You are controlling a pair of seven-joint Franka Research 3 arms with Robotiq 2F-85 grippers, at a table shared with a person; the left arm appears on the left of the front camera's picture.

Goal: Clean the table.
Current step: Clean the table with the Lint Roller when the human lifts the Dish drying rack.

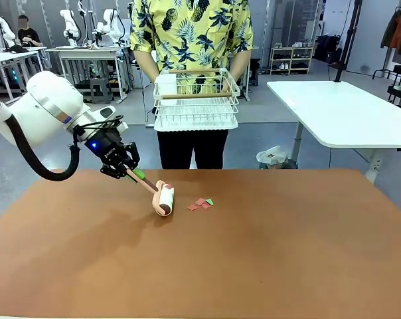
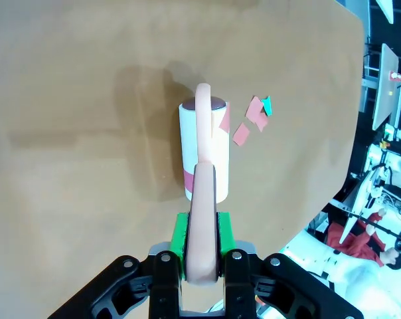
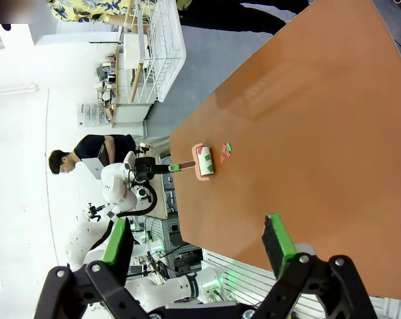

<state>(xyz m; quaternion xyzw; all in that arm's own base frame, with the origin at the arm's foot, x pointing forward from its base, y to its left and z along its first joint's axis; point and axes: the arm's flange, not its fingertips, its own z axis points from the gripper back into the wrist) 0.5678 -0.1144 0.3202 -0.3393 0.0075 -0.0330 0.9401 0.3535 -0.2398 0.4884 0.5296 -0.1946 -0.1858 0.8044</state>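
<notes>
The left gripper [image 2: 202, 234] pinches its green pads [image 2: 178, 234] on the smooth pinkish handle of the lint roller [image 2: 192, 143], whose white cylinder rests on the matte terracotta table [image 1: 267, 252]. Flat red and green paper scraps [image 2: 252, 114] lie just beside the roller. Well apart from it, the right gripper [image 3: 197, 234] hangs with its fingers spread.

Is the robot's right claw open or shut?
Open. In the right wrist view the right gripper's green-padded fingers stand far apart, with nothing held between them.
</notes>
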